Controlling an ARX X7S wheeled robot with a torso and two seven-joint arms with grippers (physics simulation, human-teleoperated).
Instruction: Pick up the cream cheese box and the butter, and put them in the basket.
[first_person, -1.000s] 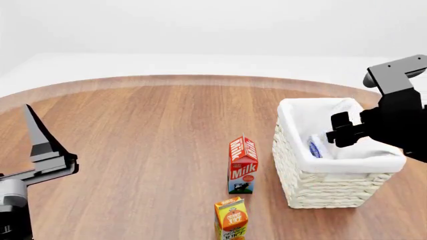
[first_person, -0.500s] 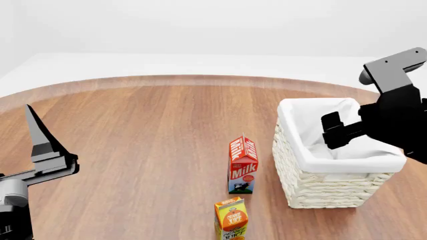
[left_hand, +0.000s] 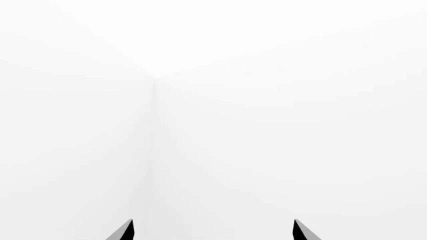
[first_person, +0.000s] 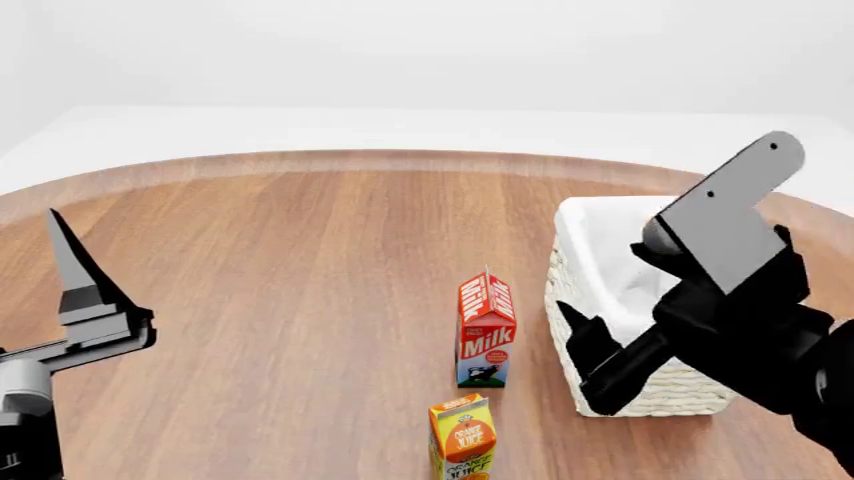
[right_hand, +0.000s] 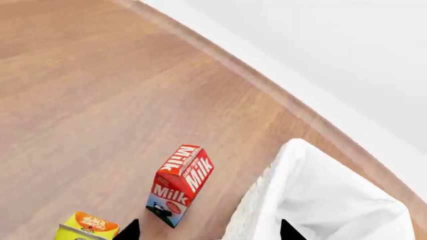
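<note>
Head view: woven off-white basket (first_person: 638, 385) with white liner sits on the worktop (first_person: 307, 270) right of the milk carton (first_person: 486, 330). Right claw (first_person: 587, 355) hangs before it, fingers apart; left claw (first_person: 67, 270) fingers also apart.

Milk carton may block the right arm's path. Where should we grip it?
Probably the milk carton by its flat body walls below the gable, coming from its open left side: it stands upright, the basket close on its right, the juice carton in front.
</note>
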